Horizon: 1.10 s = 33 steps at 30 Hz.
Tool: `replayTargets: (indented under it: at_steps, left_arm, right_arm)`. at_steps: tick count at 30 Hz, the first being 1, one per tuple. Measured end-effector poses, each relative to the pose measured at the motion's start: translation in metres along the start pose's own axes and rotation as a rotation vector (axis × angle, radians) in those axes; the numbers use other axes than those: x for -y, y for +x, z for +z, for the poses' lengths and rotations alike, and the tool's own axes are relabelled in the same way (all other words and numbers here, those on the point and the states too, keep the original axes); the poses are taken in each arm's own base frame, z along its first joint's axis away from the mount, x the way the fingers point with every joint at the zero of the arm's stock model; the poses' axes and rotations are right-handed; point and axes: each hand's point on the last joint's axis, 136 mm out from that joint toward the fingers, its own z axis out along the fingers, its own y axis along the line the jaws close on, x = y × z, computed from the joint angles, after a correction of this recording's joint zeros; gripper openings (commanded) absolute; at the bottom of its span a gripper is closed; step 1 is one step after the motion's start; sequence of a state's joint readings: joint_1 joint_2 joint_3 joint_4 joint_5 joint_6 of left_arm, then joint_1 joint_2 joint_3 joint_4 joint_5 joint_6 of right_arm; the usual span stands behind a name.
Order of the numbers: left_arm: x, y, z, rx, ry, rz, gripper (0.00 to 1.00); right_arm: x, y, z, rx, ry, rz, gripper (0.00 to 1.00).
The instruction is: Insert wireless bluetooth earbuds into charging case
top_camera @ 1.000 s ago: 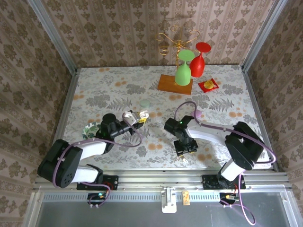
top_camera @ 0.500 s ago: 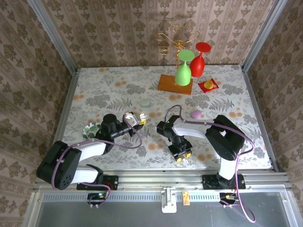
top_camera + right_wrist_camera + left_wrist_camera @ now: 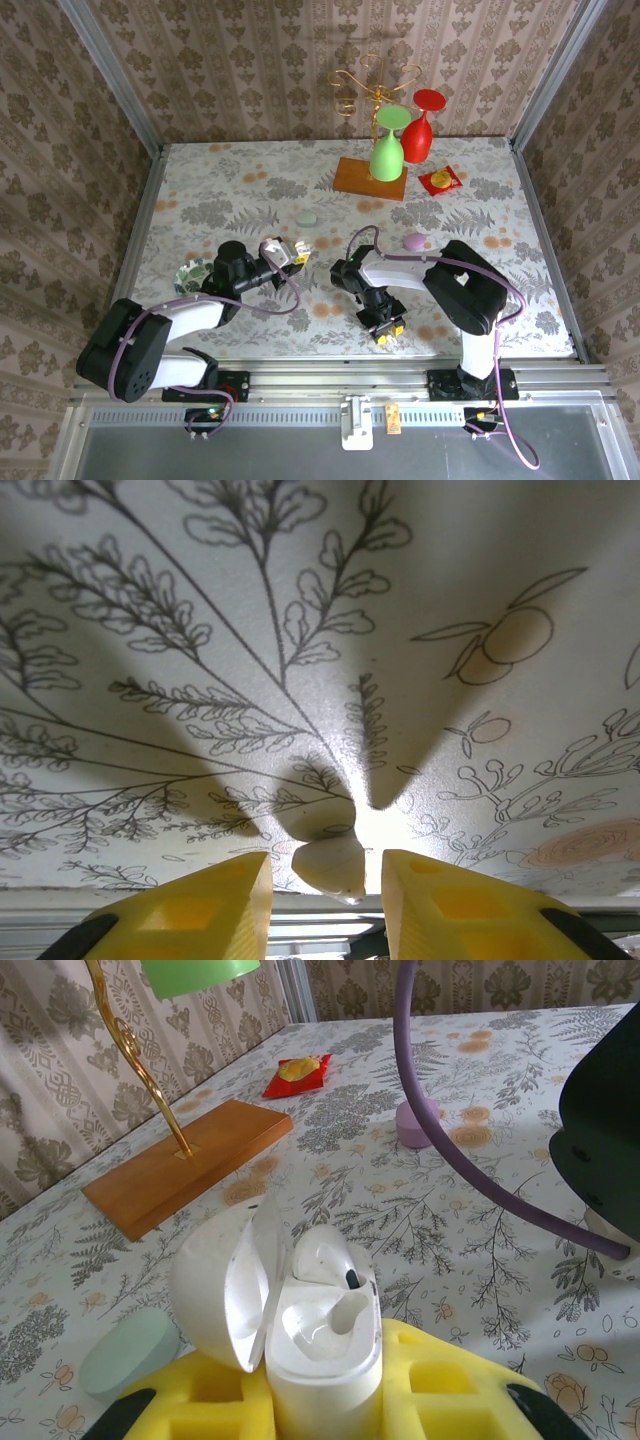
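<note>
My left gripper (image 3: 325, 1385) is shut on a white charging case (image 3: 322, 1345) with its lid swung open to the left. One white earbud (image 3: 335, 1260) sits in the case's far slot, and the near slot is hollow. In the top view the same case (image 3: 297, 247) is held above the table's middle left. My right gripper (image 3: 385, 328) points down at the table near its front edge. Seen from the right wrist, a small whitish earbud (image 3: 332, 865) lies on the table between the yellow fingers (image 3: 215, 905). There is a gap on each side of it, so the right gripper (image 3: 325, 860) is open.
A green oval case (image 3: 306, 218) and a purple one (image 3: 414, 241) lie mid-table. At the back stand a wooden base (image 3: 370, 178) with a gold stand, a green glass (image 3: 388, 150), a red glass (image 3: 420, 125) and a red packet (image 3: 440, 179). A patterned dish (image 3: 190, 272) sits by the left arm.
The right arm swung left and its gripper dropped toward the front edge, its fingers narrowing around the earbud. The left gripper and the case stayed still.
</note>
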<state>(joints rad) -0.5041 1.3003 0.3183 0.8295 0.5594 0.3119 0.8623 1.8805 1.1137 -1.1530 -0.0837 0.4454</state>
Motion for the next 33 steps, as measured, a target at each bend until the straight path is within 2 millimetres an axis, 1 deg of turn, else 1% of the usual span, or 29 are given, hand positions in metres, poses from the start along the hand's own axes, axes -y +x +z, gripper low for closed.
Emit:
replayTargets:
  at_steps: [8, 12, 17, 20, 22, 24, 26, 29, 33]
  left_arm:
    - [0.001, 0.003, 0.000, -0.013, 0.005, -0.009, 0.04]
    - [0.002, 0.004, 0.000, -0.015, 0.008, -0.009, 0.04]
    - [0.004, 0.004, 0.001, -0.016, 0.012, -0.010, 0.04]
    - [0.004, 0.004, 0.001, -0.017, 0.012, -0.011, 0.04]
    - [0.004, 0.004, 0.000, -0.020, 0.014, -0.012, 0.04]
    - [0.005, 0.004, 0.000, -0.020, 0.015, -0.012, 0.04]
    - [0.005, 0.004, 0.000, -0.020, 0.016, -0.013, 0.04]
    - [0.006, 0.004, 0.000, -0.020, 0.022, -0.014, 0.04]
    - [0.011, -0.002, 0.001, -0.001, 0.062, -0.012, 0.05]
  right_arm:
    - [0.000, 0.000, 0.004, -0.015, 0.004, -0.004, 0.29]
    - [-0.001, -0.001, 0.004, -0.014, 0.000, -0.005, 0.23]
    - [-0.001, -0.001, 0.003, -0.011, 0.001, -0.009, 0.21]
    - [0.001, -0.003, 0.000, 0.008, 0.015, -0.011, 0.19]
    - [0.004, -0.005, -0.005, 0.040, 0.027, -0.014, 0.18]
    - [0.006, -0.012, -0.018, 0.105, 0.032, -0.015, 0.17]
    - [0.005, -0.022, -0.038, 0.200, 0.019, -0.016, 0.17]
    - [0.001, -0.043, -0.075, 0.376, -0.013, -0.025, 0.16]
    - [-0.002, -0.067, -0.128, 0.623, -0.071, -0.036, 0.15]
